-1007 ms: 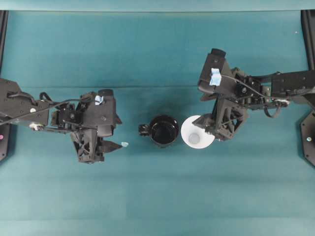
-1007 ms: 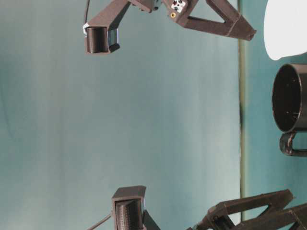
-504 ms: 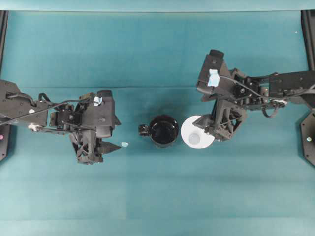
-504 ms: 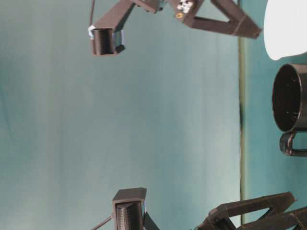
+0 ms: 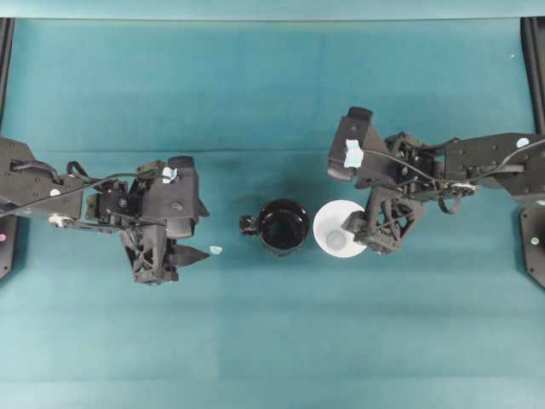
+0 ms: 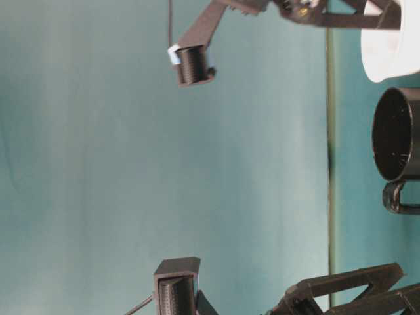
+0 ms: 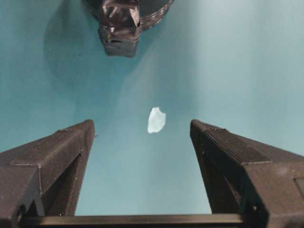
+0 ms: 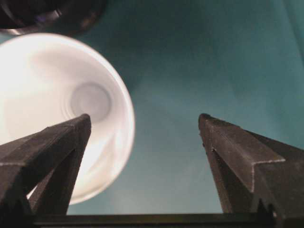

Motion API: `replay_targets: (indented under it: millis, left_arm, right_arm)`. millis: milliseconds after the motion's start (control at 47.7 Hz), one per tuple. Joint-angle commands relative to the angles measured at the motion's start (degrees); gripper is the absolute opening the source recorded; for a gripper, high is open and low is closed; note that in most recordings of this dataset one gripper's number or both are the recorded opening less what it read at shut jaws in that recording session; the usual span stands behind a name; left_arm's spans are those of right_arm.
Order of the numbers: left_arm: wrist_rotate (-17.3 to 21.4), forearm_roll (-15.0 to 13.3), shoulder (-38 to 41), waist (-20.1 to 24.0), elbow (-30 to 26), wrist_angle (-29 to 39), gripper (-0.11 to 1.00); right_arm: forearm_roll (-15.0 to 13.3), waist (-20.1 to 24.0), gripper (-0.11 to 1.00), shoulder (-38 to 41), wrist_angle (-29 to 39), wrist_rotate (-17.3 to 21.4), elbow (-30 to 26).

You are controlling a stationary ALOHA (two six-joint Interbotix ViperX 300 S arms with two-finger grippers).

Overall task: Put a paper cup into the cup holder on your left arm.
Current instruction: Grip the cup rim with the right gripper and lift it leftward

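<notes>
The white paper cup (image 5: 336,223) stands upright on the teal table, its mouth facing up, close beside the right side of the cup holder (image 5: 283,227), a glossy black mug whose handle (image 5: 248,225) points left. My right gripper (image 5: 364,223) hangs open over the cup's right edge. In the right wrist view one finger (image 8: 57,147) lies across the cup (image 8: 57,85) and the gap (image 8: 144,116) shows bare table. My left gripper (image 5: 197,245) is open, left of the holder and apart from it, with nothing between its fingers (image 7: 141,122).
A small white scrap (image 5: 215,250) lies on the table just ahead of the left gripper and short of the holder's handle (image 7: 118,28). Black frame rails run along the left and right edges (image 5: 535,68). Teal cloth covers the table.
The right arm has swung left and dropped lower toward the paper cup, so its finger now overlaps the cup. The left arm, the cup and the holder have not moved.
</notes>
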Motion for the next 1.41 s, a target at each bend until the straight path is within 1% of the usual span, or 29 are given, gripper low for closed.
replay_targets:
  millis: [0,105,168,231,315,336,441,504,587,713,839,986,1070,1196,1385]
  left_arm:
    - [0.1,0.1,-0.4,0.2,-0.4,-0.3,0.83]
    - [0.1,0.1,-0.3,0.4,-0.4,-0.4,0.83]
    - [0.1,0.1,-0.3,0.5,-0.4,-0.4,0.83]
    - [0.1,0.1,-0.2,0.6,-0.4,-0.4,0.83]
    - [0.0,0.1,-0.2,0.7,-0.5,-0.4,0.83]
    - [0.0,0.1,-0.2,0.7,-0.5,-0.5,0.83]
    - [-0.1,0.1,-0.2,0.7,-0.5,-0.5,0.83]
    - [-0.1,0.1,-0.2,0.7,-0.5,-0.5,0.83]
    - [-0.1,0.1,-0.2,0.6,-0.5,-0.5,0.83]
    - [-0.1,0.1,-0.2,0.7,-0.5,-0.6,0.83]
    - [-0.1,0.1,-0.2,0.7,-0.5,-0.5,0.83]
    - [-0.1,0.1,-0.2,0.7,-0.5,-0.5,0.83]
    - [-0.1,0.1,-0.2,0.7,-0.5,-0.6,0.83]
    - [-0.1,0.1,-0.2,0.7,-0.5,-0.5,0.83]
    - [-0.1,0.1,-0.2,0.6,-0.4,-0.5,0.83]
  right_arm:
    - [-0.1,0.2,0.93,-0.3,-0.4,-0.4,-0.3]
    - [-0.1,0.3,0.88,-0.3,-0.3,-0.4,-0.5]
    - [-0.1,0.7,0.81,-0.4,0.0,-0.4,-0.5]
    - [0.1,1.0,0.67,-0.8,0.1,-0.4,-0.5]
    - [0.4,1.2,0.45,-1.8,0.0,0.2,-0.8]
    - [0.4,1.2,0.37,-2.1,0.0,0.2,-0.8]
    - [0.8,1.3,0.12,-3.8,0.2,0.3,-1.2]
    - [1.0,1.3,0.03,-4.7,0.4,0.3,-1.3]
    - [1.5,1.3,-0.05,-5.2,1.7,0.3,-1.1]
    - [3.6,1.3,-0.07,-5.6,3.8,0.4,-0.4]
    - [5.3,1.8,-0.07,-6.7,4.0,0.6,0.4]
    - [6.3,2.1,-0.07,-8.7,4.7,0.7,0.4]
    - [6.4,2.2,-0.07,-10.0,6.0,0.9,-0.2]
    - [6.4,1.9,-0.07,-10.9,9.7,0.8,-3.9]
    - [5.8,1.7,-0.07,-7.1,15.0,0.4,-12.3]
